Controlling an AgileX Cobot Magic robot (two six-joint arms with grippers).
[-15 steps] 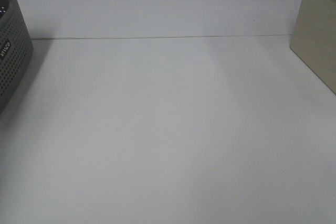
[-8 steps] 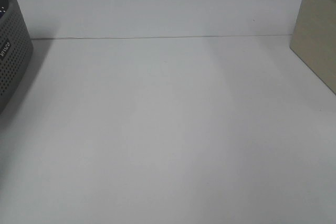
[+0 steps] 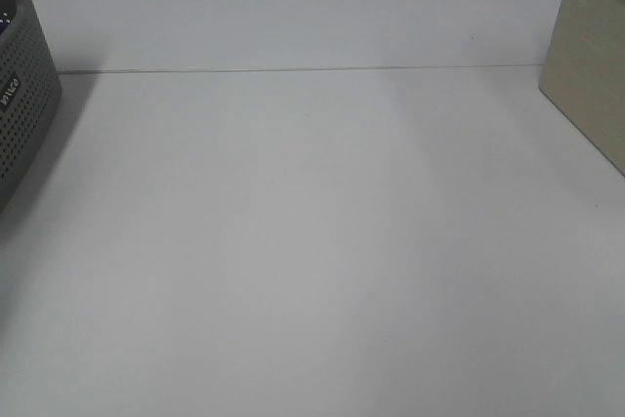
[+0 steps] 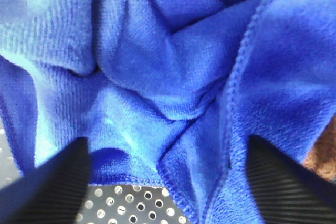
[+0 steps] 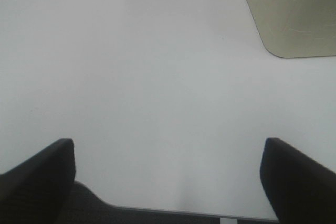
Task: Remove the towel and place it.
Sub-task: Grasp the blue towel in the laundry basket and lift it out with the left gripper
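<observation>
The royal-blue towel [image 4: 173, 66] lies crumpled in folds and fills the left wrist view, with its stitched hem [image 4: 239, 77] running across it. It rests on the perforated grey floor of a basket [image 4: 126, 205]. My left gripper [image 4: 168, 192] is open, its dark fingers [image 4: 52, 182] spread wide to either side of the towel's lower folds, close above it. My right gripper [image 5: 168, 182] is open and empty above the bare white table [image 5: 157, 77]. Neither gripper nor the towel shows in the exterior high view.
A dark grey perforated basket [image 3: 20, 104] stands at the left edge of the white table [image 3: 312, 241]. A beige box [image 3: 591, 75] stands at the right edge, also in the right wrist view [image 5: 294, 14]. Something brown [image 4: 321, 157] lies beside the towel.
</observation>
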